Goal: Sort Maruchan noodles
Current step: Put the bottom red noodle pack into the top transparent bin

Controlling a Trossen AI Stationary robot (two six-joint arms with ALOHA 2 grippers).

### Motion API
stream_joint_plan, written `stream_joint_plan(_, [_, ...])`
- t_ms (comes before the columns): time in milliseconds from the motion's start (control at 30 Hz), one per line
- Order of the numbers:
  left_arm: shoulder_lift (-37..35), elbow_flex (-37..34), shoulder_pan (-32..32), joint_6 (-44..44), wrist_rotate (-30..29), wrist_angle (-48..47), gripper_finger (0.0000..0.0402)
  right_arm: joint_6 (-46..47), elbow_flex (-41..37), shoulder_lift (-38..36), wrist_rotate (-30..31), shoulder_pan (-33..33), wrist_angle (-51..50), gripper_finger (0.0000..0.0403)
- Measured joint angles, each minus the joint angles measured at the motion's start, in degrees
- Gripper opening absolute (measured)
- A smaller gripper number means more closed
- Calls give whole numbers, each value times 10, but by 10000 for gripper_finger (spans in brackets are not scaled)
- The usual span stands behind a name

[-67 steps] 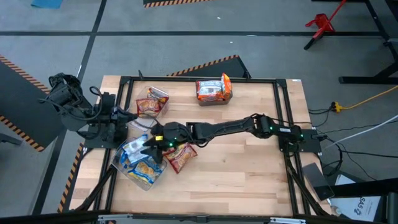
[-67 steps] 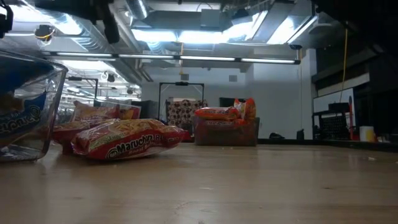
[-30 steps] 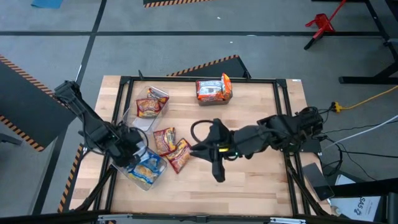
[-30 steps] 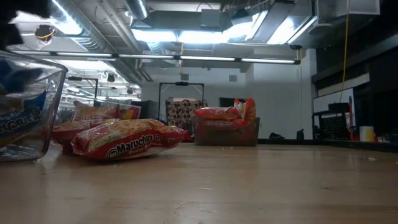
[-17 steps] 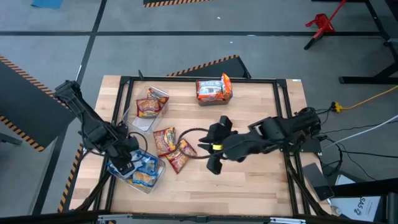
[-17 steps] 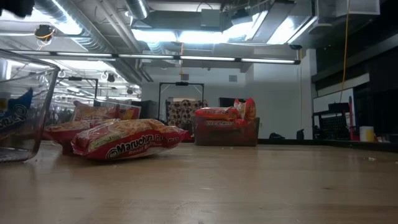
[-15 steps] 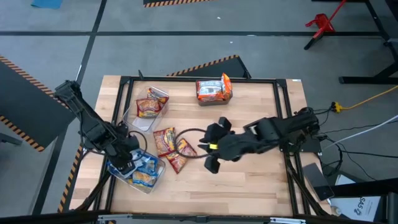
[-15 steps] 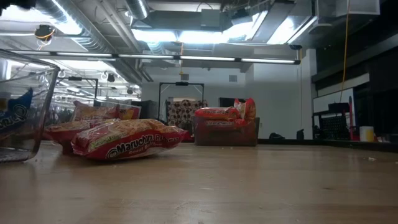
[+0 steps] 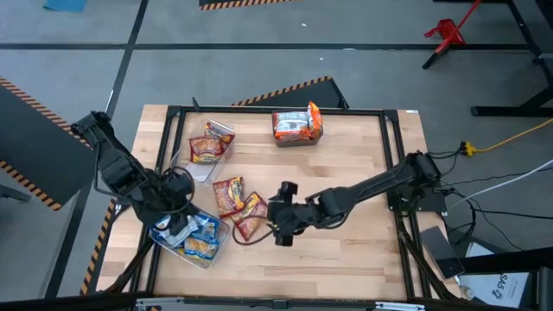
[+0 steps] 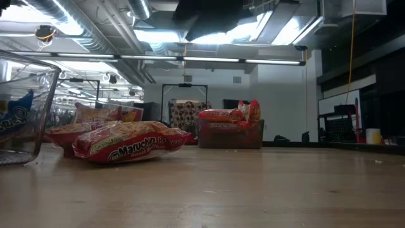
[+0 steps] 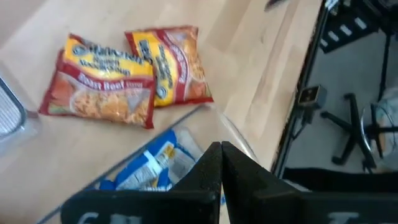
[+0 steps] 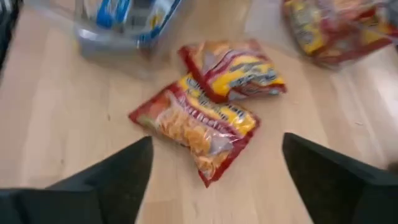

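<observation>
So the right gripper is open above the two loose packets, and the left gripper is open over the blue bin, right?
Not quite: the left gripper is shut, fingers pressed together, as the left wrist view shows. The right gripper is open above the two loose packets, and the left is over the blue bin.

Spread tool point(image 12: 214, 180) above two noodle packets point(image 12: 208, 106)

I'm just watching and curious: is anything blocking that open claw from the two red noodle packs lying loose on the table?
Nothing visible. The right gripper, fingers spread wide, hangs beside the two loose red-orange packets, with only bare table between.
</observation>
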Motion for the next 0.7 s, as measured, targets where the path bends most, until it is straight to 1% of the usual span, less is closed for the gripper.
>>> stream_joint_plan(100, [0,0,0,1,-21,-2,0,-31,-64,0,-8,-13,89,372])
stream_joint_plan(133, [0,0,0,1,-24,-2,0,-40,-80,0,-10,-19,103,379])
stream_joint_plan(267, [0,0,0,0,-38,-5,0,-72,-124,1,-22,-44,152,387])
stream_joint_plan(367, [0,0,0,0,-47,-6,0,-83,-127,17,-50,-58,160,384])
stream_joint_plan(500, [0,0,0,-3,-52,-8,0,-127,-121,53,-81,-55,187,382])
stream_joint_plan(600, [0,0,0,-4,-53,-8,0,-152,-110,81,-80,-51,188,382])
stream_joint_plan(700, [0,0,0,-4,-56,-10,0,-167,-106,100,-55,-53,198,381])
